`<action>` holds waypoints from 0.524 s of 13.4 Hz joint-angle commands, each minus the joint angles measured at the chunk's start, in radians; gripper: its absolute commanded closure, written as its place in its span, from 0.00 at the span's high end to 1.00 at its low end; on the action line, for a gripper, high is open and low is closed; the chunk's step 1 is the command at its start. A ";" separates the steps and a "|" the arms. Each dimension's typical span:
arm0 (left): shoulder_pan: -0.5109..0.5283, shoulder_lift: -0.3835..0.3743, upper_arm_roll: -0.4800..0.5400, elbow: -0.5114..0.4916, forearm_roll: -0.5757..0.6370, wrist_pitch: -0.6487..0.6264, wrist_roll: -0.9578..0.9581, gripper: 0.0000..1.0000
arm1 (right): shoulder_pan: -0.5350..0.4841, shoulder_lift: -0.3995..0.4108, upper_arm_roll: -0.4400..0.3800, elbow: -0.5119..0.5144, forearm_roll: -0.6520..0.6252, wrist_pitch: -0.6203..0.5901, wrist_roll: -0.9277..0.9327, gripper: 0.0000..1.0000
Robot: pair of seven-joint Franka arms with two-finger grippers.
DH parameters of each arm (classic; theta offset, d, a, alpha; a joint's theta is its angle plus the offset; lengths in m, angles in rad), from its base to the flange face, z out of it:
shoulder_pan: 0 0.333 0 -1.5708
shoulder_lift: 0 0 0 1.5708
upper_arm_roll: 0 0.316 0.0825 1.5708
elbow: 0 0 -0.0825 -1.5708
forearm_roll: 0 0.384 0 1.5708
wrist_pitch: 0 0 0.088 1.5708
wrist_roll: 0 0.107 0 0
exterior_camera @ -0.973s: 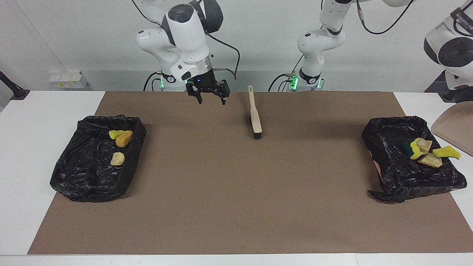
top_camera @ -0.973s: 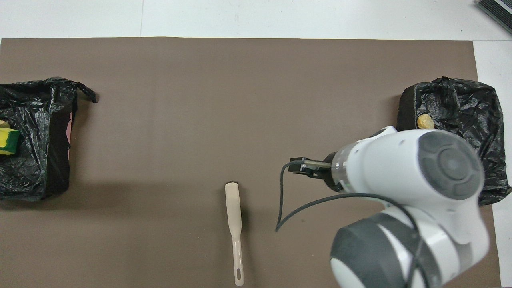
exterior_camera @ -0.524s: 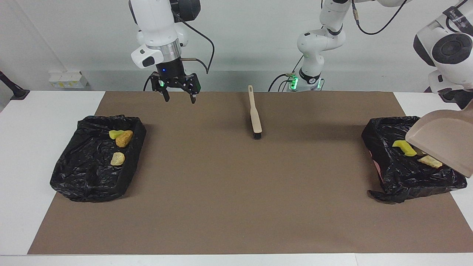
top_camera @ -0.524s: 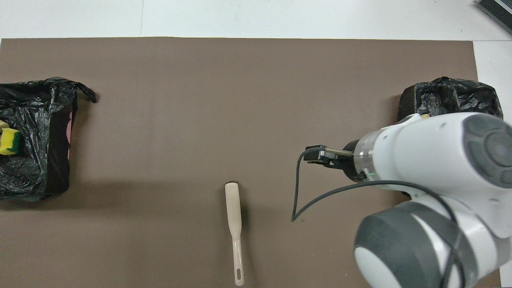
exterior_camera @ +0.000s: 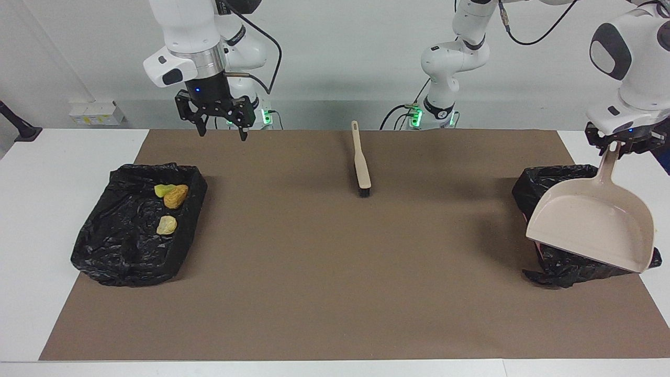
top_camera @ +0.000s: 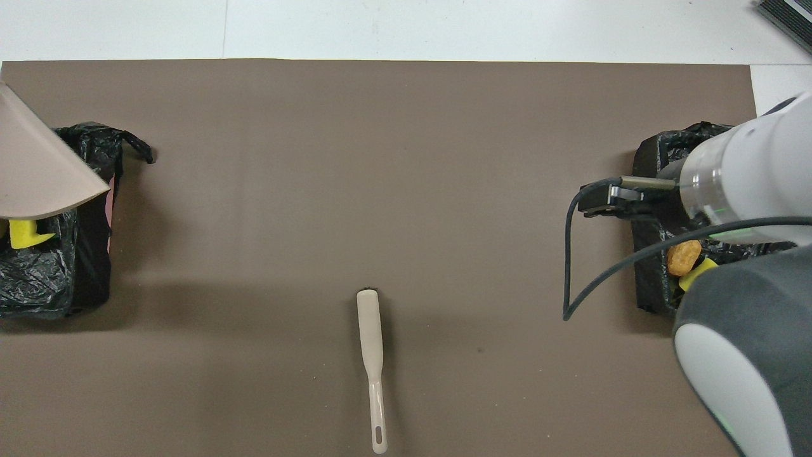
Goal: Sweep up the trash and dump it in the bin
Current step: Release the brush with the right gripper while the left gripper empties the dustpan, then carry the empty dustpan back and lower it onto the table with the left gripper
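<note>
Two black-lined bins sit at either end of the surface [exterior_camera: 335, 314], and the trash is already in them. Three scraps [exterior_camera: 170, 201] lie in the bin [exterior_camera: 137, 225] just below the right claw [exterior_camera: 220, 128], which hangs released and empty over the brown mat [exterior_camera: 335, 251] at the robots' edge. The left claw [exterior_camera: 620, 144] is clenched on the handle of the beige dustpan [exterior_camera: 591, 225], which hangs tilted, mouth down, over the other bin [exterior_camera: 555, 267] and hides most of it. In the overhead view a yellow scrap [top_camera: 25, 233] shows in that bin under the pan's edge. The brush [exterior_camera: 360, 162] lies untouched on the mat, well apart from both claws.

The step in hand looks like carrying the emptied dustpan back to set it down on the mat. To do it well, carry the empty pan clear of the loose liner so it does not snag.

No brand, label or writing can be read on any of these things.
</note>
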 commanded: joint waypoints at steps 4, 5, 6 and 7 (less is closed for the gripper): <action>-0.236 -0.084 -0.014 -0.111 -0.174 -0.041 -0.492 0.00 | -0.026 -0.075 -0.019 -0.096 0.003 -0.009 -0.096 1.00; -0.277 -0.087 -0.014 -0.122 -0.203 -0.038 -0.567 0.00 | -0.045 -0.078 -0.019 -0.105 0.004 -0.009 -0.119 1.00; -0.322 -0.094 -0.014 -0.133 -0.252 -0.035 -0.620 0.00 | -0.055 -0.078 -0.019 -0.107 0.010 -0.006 -0.137 1.00; -0.380 -0.093 -0.014 -0.139 -0.281 -0.017 -0.704 0.00 | -0.057 -0.078 -0.019 -0.107 0.015 0.007 -0.142 1.00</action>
